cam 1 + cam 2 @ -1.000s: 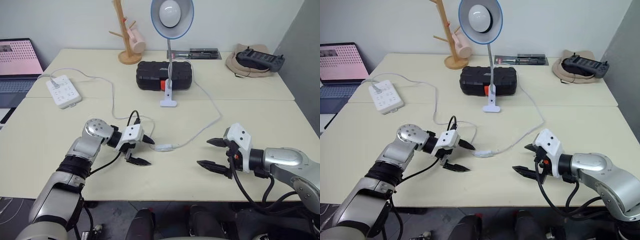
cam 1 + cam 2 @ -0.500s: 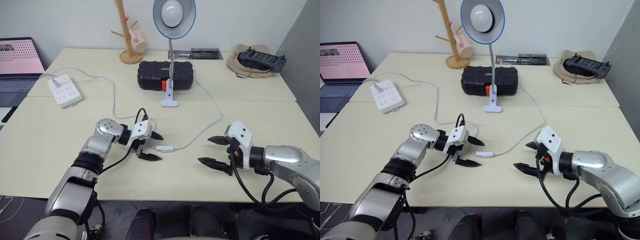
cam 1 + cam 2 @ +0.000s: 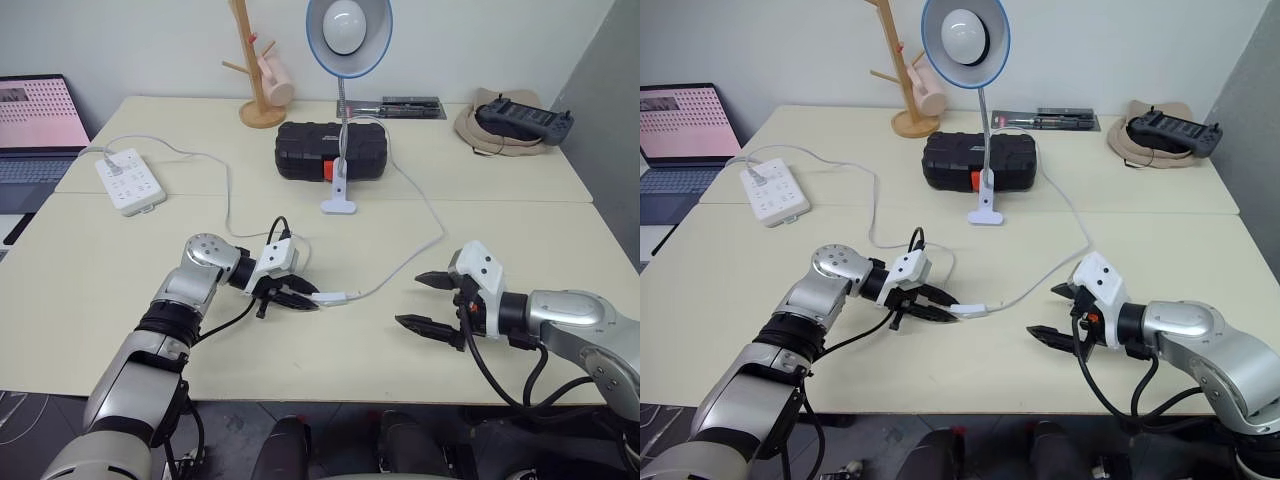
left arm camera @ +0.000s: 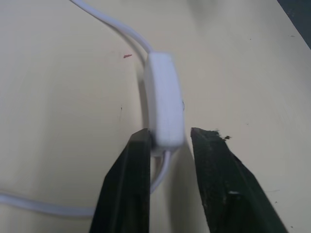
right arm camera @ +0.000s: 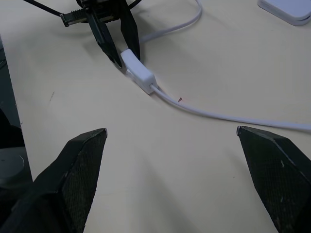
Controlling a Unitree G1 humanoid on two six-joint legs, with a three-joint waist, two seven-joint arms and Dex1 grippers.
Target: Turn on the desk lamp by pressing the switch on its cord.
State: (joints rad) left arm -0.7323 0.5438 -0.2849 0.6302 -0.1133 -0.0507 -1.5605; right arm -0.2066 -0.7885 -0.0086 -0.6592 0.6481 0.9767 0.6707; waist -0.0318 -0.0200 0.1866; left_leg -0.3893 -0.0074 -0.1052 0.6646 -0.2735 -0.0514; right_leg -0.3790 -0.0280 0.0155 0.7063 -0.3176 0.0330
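Note:
The desk lamp (image 3: 346,30) stands mid-table with its light-blue-rimmed shade facing me, bulb unlit, and its white base (image 3: 337,207) in front of a black case. Its white cord (image 3: 421,248) loops right, then runs back left to the switch (image 3: 335,297), which lies flat on the table. My left gripper (image 3: 305,300) is closing on the switch, its black fingers (image 4: 131,174) astride the near end of the switch (image 4: 165,97). My right gripper (image 3: 408,300) hovers open to the right of the switch, a hand's width away, with nothing between its fingers (image 5: 77,174).
A white power strip (image 3: 127,180) lies at the left with the cord plugged in. At the back stand a black case (image 3: 330,150), a wooden mug tree (image 3: 250,60) with a pink mug, and a controller on a tan hat (image 3: 518,118). A laptop (image 3: 35,120) sits off the left edge.
My left gripper stood open beside the switch and is now closing on it. The right arm has stayed still and open.

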